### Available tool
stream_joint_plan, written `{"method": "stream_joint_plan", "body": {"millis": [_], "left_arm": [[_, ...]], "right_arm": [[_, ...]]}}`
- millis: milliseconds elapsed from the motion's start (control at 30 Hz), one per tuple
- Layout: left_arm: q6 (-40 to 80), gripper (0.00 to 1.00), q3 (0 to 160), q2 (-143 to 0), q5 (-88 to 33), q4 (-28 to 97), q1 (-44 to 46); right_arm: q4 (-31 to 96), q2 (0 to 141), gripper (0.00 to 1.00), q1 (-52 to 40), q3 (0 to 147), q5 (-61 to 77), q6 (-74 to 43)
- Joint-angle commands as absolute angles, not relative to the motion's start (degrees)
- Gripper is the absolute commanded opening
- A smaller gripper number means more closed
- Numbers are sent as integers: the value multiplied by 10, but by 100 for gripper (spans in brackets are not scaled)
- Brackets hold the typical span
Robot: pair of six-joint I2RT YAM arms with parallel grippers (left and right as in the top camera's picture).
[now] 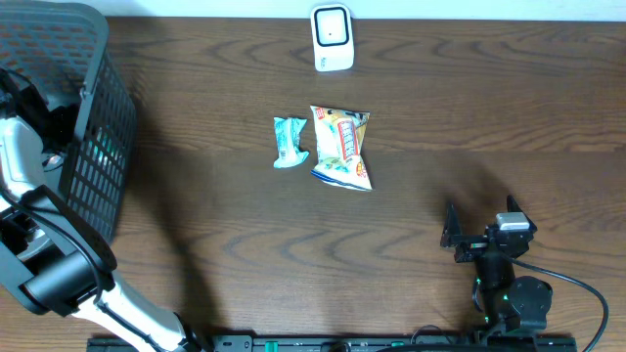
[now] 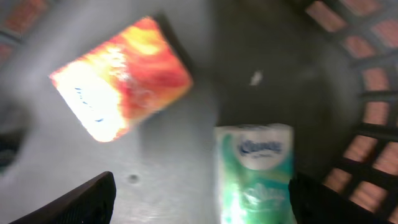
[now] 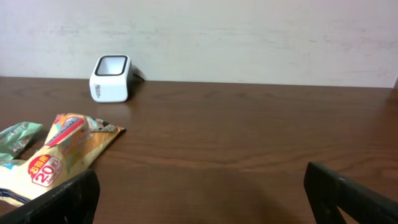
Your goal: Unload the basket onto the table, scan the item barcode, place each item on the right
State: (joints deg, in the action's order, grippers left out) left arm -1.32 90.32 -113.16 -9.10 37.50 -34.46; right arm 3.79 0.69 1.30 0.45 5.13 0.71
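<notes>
In the left wrist view my left gripper (image 2: pixel 202 186) hangs open inside the dark basket (image 1: pixel 103 147), over its grey floor. A green and white tissue pack (image 2: pixel 256 168) lies between the fingers, close to the right one. An orange and red packet (image 2: pixel 121 78) lies further off, up and to the left. The white barcode scanner (image 1: pixel 332 37) stands at the table's far edge. My right gripper (image 1: pixel 479 210) rests open near the front right, with nothing between its fingers (image 3: pixel 68 199).
A yellow snack bag (image 1: pixel 341 147) and a small teal packet (image 1: pixel 289 142) lie side by side mid-table, in front of the scanner (image 3: pixel 111 78). The basket's lattice wall (image 2: pixel 367 93) rises just right of my left gripper. A pale wall backs the table.
</notes>
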Motion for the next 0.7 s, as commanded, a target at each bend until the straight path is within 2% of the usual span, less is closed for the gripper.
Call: {"method": "stream_joint_plan", "body": {"millis": [0,200,367,400,600,667], "left_arm": [[22,88,898,-1143,-151,390,-346],[23,88,896,-1191,-194,416,-346],[22,80,896,-1218,-216,417,-346],[22,77,896,-1220,-216,417,-346],[22,31,896,-1221,-216,411,-347],[22,21,896,-1220,-216,411,-347]], "right_arm": [[40,4,99,14,3,49,13],[40,4,99,14,3,49,13],[40,4,99,14,3,49,13],[40,4,99,14,3,49,13],[40,4,99,14,3,49,13],[40,4,99,14,3,49,13]]}}
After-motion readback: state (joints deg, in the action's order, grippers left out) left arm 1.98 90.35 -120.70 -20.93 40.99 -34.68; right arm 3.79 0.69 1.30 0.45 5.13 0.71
